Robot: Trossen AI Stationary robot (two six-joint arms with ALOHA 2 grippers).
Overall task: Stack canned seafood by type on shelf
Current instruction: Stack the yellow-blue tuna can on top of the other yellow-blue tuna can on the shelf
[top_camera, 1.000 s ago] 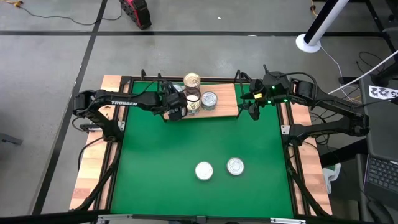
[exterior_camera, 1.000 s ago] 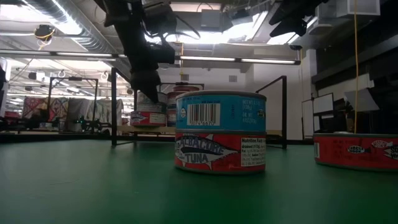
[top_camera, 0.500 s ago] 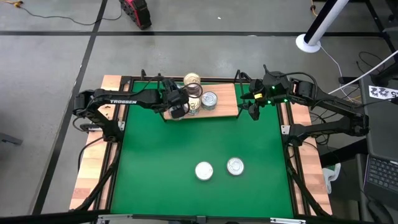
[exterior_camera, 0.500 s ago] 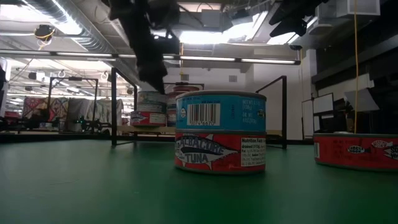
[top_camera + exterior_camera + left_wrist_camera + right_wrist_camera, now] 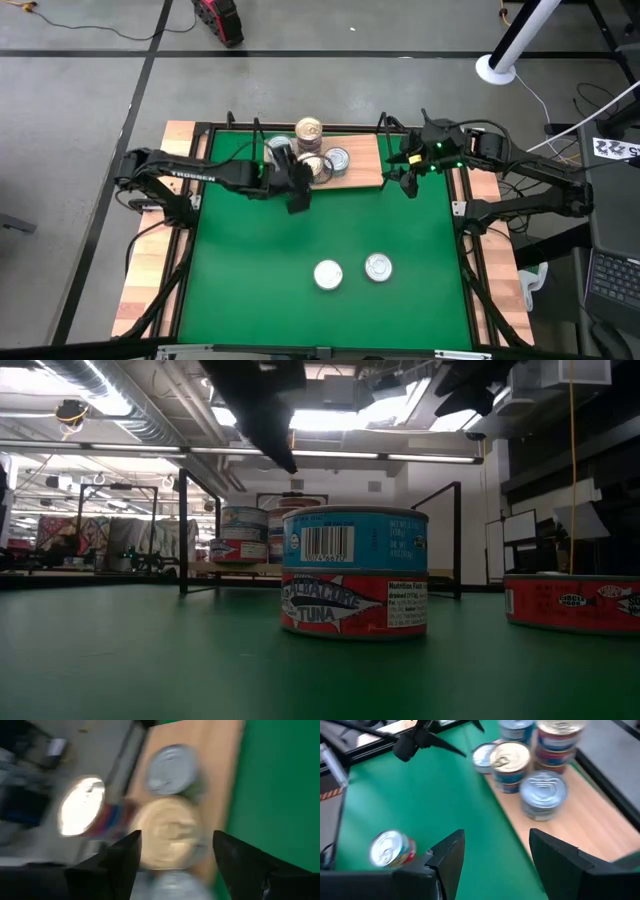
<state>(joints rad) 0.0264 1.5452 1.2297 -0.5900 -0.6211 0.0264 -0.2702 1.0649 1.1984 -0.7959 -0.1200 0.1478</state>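
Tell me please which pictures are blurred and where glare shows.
Left wrist view: heavily smeared, the cans on the shelf lose their edges, and one lid is blown out white. Right wrist view: mild blur. Low view: sharp on the near stacked cans, with bright ceiling lights behind. High view: evenly lit.

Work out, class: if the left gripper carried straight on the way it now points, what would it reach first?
Probably the pale-gold-lidded can on the shelf: in the left wrist view it lies straight ahead between the open left gripper fingers. Depth is unclear, so how close it is can't be judged.
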